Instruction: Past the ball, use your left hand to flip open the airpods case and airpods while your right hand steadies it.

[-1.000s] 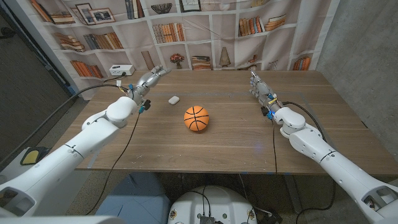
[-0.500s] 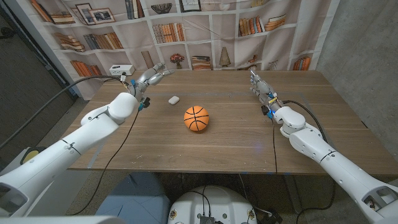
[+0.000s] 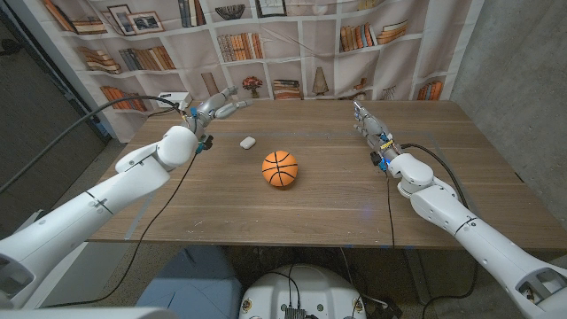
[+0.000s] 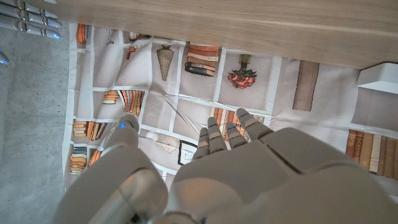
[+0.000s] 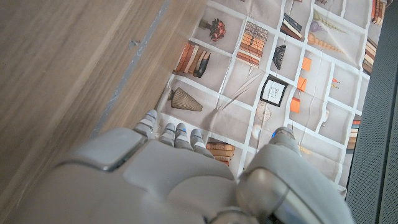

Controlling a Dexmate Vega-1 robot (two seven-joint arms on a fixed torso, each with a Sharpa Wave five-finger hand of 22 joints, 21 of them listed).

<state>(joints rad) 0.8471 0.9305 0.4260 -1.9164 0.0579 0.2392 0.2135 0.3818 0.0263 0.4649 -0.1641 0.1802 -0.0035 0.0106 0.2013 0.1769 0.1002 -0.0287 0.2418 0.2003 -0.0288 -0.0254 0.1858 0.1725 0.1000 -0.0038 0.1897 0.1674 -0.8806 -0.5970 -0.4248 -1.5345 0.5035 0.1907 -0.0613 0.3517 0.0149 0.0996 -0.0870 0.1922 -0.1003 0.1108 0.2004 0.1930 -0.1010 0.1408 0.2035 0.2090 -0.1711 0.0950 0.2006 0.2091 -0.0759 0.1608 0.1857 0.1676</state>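
Observation:
A small white AirPods case [image 3: 247,141] lies closed on the wooden table [image 3: 310,195], beyond and to the left of an orange basketball [image 3: 280,168]. My left hand [image 3: 218,105] hovers near the table's far left corner, left of and beyond the case, fingers apart and holding nothing; the left wrist view shows its back [image 4: 249,162] with fingers reaching toward the bookshelf backdrop. My right hand [image 3: 367,119] stands at the far right of the table, well away from the case, fingers extended and empty; its back [image 5: 155,168] shows in the right wrist view.
A printed bookshelf backdrop [image 3: 292,44] hangs behind the table's far edge. A white box [image 3: 173,99] sits off the table's far left corner. Bare tabletop lies in front of the ball.
My left arm has lifted and turned the hand mostly in place, barely shifting it. The right hand, ball and case have barely moved.

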